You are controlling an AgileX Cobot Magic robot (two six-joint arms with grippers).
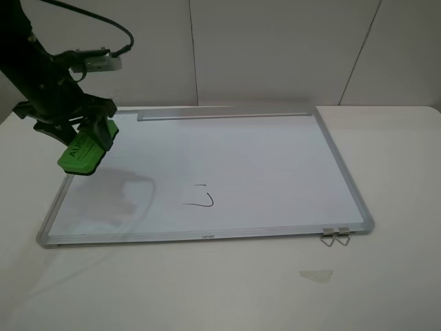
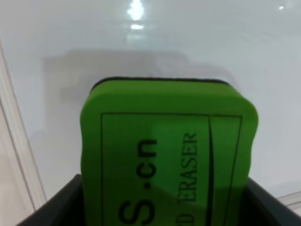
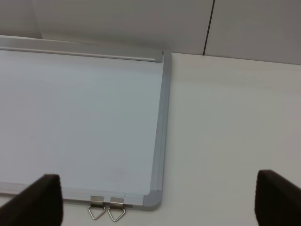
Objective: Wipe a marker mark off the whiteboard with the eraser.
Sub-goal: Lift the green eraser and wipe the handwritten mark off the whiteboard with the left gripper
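The whiteboard (image 1: pixel 275 158) lies flat on the table, its silver tray strip (image 1: pixel 224 116) along the far side. The marker mark (image 1: pixel 200 200), a short dash above a hooked curve, sits near the board's front middle. My left gripper (image 1: pixel 93 134) is shut on the green eraser (image 1: pixel 86 148), held tilted in the air above the board's left edge, well left of the mark. In the left wrist view the eraser (image 2: pixel 169 150) fills the frame between the dark fingers (image 2: pixel 61 207). My right gripper (image 3: pixel 158 200) stands open away from the board, facing its right side (image 3: pixel 153 200), out of the exterior view.
Two metal clips (image 1: pixel 335 237) hang off the board's front right edge, also in the right wrist view as clips (image 3: pixel 106 209). A small pale scrap (image 1: pixel 315 275) lies on the white table in front. A black cable (image 1: pixel 103 21) loops above the left arm.
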